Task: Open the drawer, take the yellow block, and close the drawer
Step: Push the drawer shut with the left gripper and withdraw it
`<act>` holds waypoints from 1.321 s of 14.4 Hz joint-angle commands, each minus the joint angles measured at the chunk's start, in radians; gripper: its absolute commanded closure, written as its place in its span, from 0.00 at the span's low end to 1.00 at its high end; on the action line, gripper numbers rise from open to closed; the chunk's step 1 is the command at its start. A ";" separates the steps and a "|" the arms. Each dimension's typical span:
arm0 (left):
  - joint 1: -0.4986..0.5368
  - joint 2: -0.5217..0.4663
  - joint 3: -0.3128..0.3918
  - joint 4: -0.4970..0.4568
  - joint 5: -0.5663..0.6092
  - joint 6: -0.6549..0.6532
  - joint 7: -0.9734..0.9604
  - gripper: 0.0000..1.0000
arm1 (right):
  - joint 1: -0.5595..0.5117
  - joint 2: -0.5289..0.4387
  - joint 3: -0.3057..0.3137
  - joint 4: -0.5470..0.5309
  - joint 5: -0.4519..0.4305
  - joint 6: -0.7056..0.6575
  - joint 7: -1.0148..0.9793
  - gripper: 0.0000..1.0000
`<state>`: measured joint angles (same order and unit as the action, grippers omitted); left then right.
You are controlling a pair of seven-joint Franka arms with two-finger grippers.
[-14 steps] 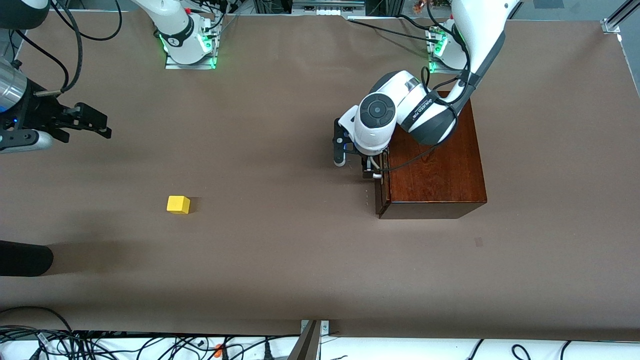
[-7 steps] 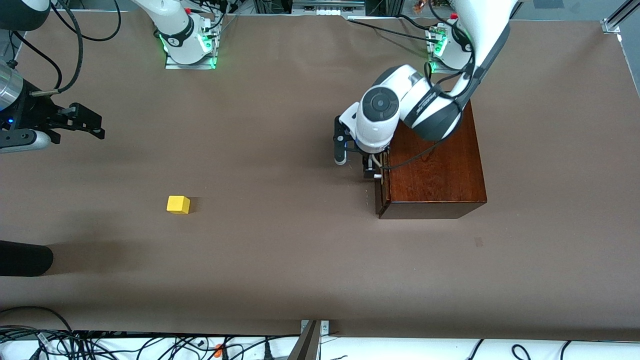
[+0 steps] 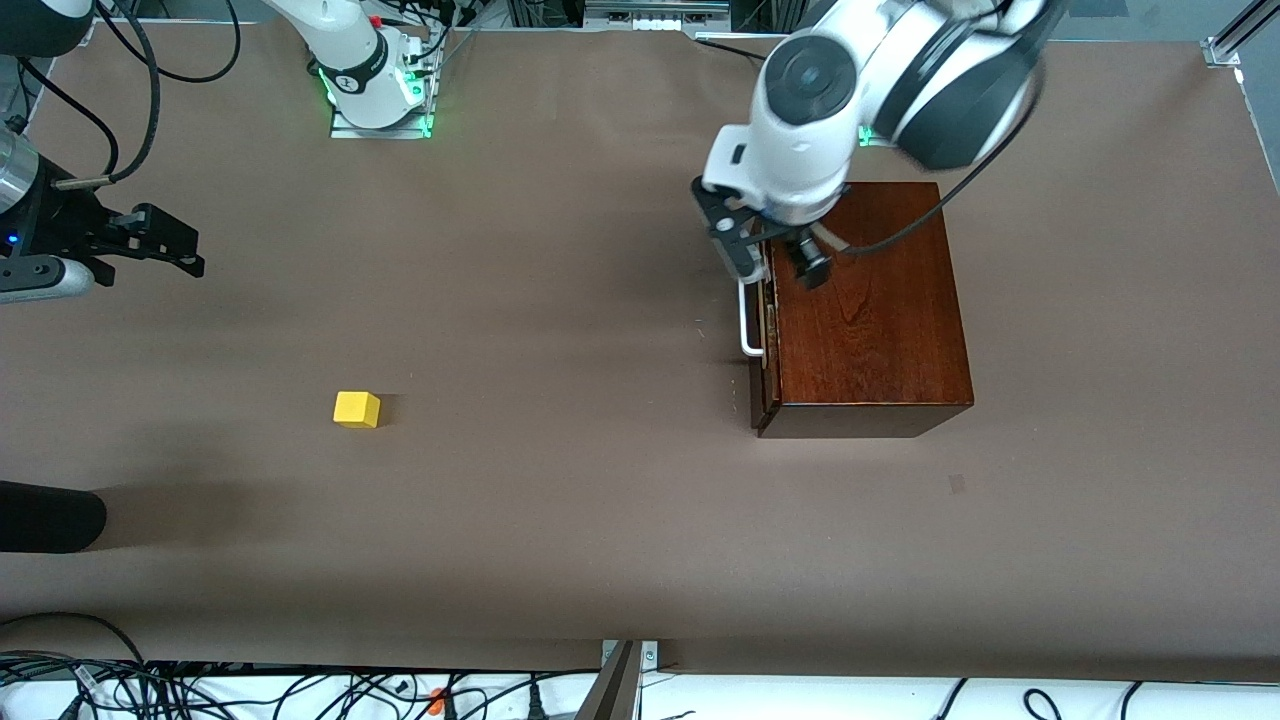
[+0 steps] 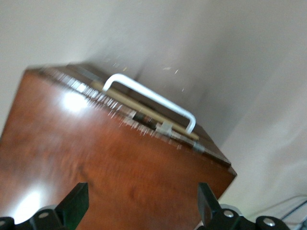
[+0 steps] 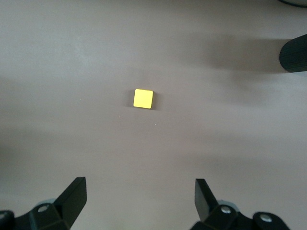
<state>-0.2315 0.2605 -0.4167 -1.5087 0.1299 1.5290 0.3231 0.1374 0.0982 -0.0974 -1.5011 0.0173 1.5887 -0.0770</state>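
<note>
Brown surface (image 3: 560,520): drawer (image 3: 762,340) shut in wooden box (image 3: 865,305), left pincer (image 3: 775,255) spread empty above; yellow block (image 3: 356,409) lying well apart under right pincer (image 3: 150,245), also spread; risk: handle (image 3: 748,320) missed on regrasp.

Yellow block (image 3: 356,409); glossy reddish-brown box (image 3: 868,310); seemingly white handle (image 3: 746,318).

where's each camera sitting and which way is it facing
Front view: high, facing the robots across the table; shows both arms, the wooden box, the yellow block.
Left wrist view: on the left arm, looking down at the box and the drawer's white handle; the open left gripper shows.
Right wrist view: on the right arm, looking down at the block; the open right gripper shows.
Front and right wrist views share the block; front and left wrist views share the box.
</note>
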 commanded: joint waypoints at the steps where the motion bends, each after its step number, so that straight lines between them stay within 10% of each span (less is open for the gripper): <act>1: 0.084 0.026 0.003 0.113 -0.024 -0.111 -0.070 0.00 | -0.007 0.003 0.013 0.016 0.000 -0.022 -0.017 0.00; 3: 0.151 0.017 0.004 0.160 -0.036 -0.131 -0.072 0.00 | -0.007 0.000 0.013 0.016 0.000 -0.051 -0.050 0.00; 10: 0.153 -0.177 0.369 0.012 -0.144 -0.012 -0.134 0.00 | -0.005 -0.002 0.015 0.019 0.007 -0.090 -0.090 0.00; 19: 0.133 -0.264 0.420 -0.105 -0.142 0.066 -0.325 0.00 | 0.008 -0.002 0.021 0.019 0.006 -0.088 -0.090 0.00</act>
<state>-0.0738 0.0245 -0.0030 -1.5580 0.0080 1.5691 0.0134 0.1442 0.0972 -0.0820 -1.5003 0.0180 1.5116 -0.1567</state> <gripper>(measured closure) 0.000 0.000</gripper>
